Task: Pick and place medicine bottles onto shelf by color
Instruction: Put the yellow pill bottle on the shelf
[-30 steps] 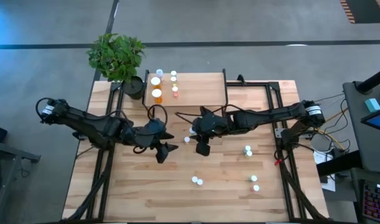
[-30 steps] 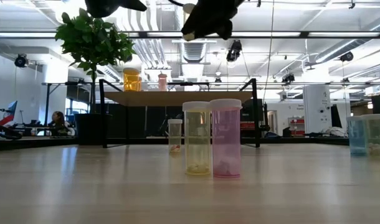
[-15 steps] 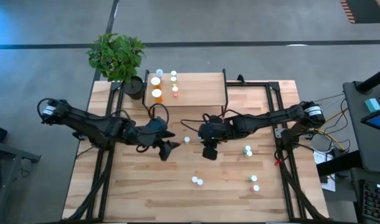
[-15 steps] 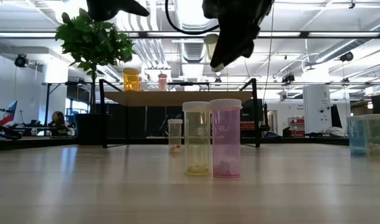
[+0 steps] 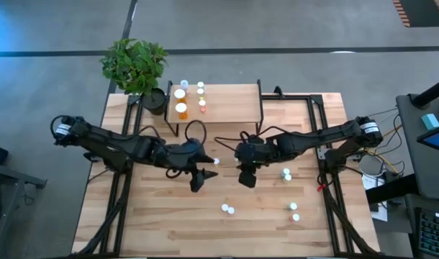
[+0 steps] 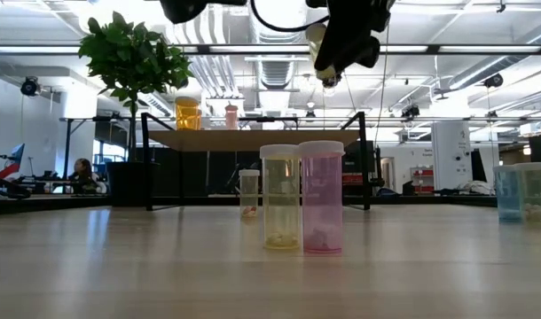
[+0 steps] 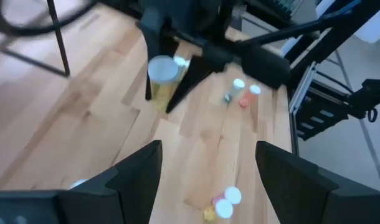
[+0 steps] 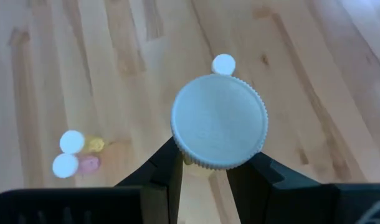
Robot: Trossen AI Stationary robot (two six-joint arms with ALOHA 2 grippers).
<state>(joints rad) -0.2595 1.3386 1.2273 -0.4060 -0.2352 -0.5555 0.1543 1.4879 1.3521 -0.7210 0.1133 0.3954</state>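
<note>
Yellow bottle (image 8: 218,124) clamped in right tool (image 8: 205,171), lifted above table (image 5: 162,216); left tool (image 7: 205,168) spread, holding nothing.

1. My right gripper (image 8: 205,171) holds a yellow-green, white-capped bottle (image 8: 219,122) above the bench.
2. A yellow bottle (image 6: 280,197) and a pink bottle (image 6: 321,197) stand upright, touching.
3. The shelf (image 5: 230,102) carries orange bottles (image 5: 180,110) at one end.
</note>
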